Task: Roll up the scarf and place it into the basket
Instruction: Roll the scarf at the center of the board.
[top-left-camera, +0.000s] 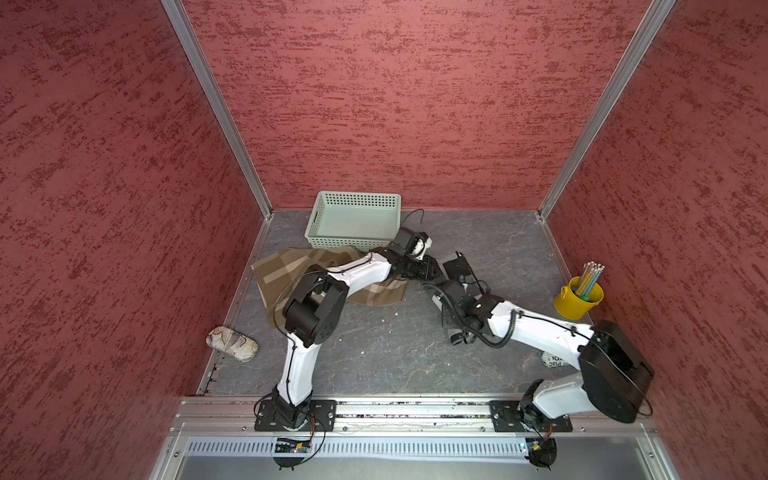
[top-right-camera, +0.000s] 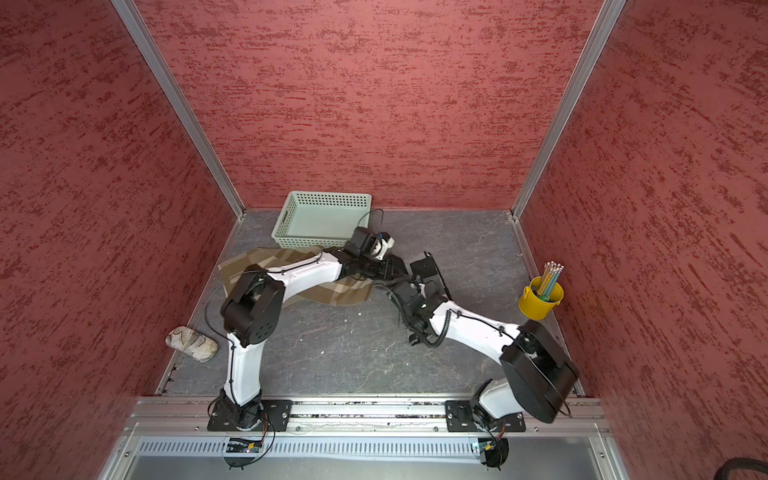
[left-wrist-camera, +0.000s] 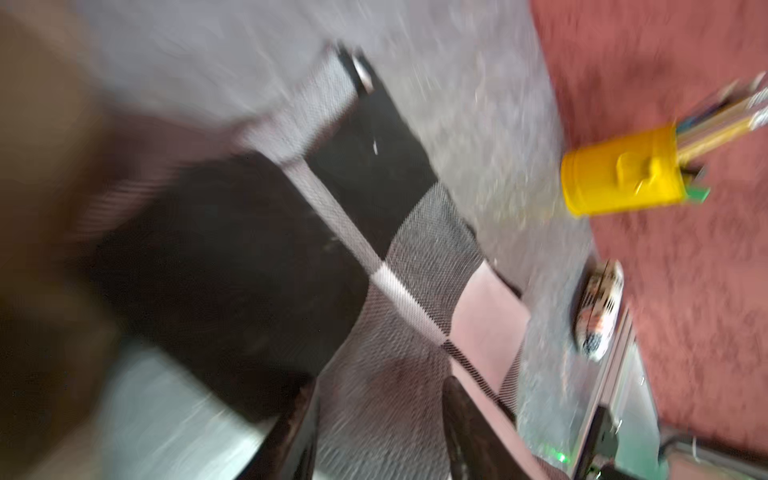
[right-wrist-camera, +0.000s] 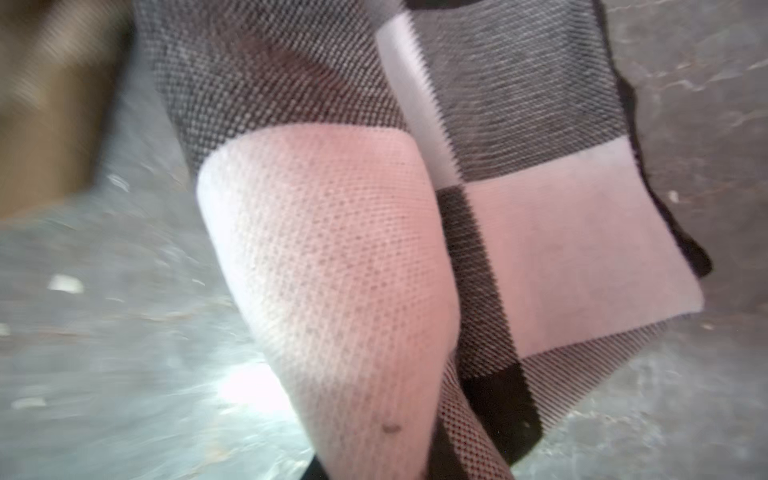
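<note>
The scarf (top-left-camera: 282, 266) is a black, grey and white checked cloth lying just right of the table's centre, under my grippers. The pale mint-green basket (top-left-camera: 353, 241) stands at the back left of the table with nothing inside. My left gripper (top-left-camera: 424, 270) hovers over the scarf's left side. In the left wrist view its fingers (left-wrist-camera: 465, 428) stand apart with scarf (left-wrist-camera: 415, 249) fabric lying between them. My right gripper (top-left-camera: 422, 286) grips a fold of the scarf nearer its front. In the right wrist view a fold of scarf (right-wrist-camera: 332, 249) rises into the jaws and hides the fingers.
A yellow bucket of pencils (top-left-camera: 579, 297) stands by the right wall. A rolled beige cloth bundle (top-left-camera: 232, 343) lies at the left wall. A small white printed object (top-left-camera: 552, 359) sits under my right arm. Red walls close in three sides.
</note>
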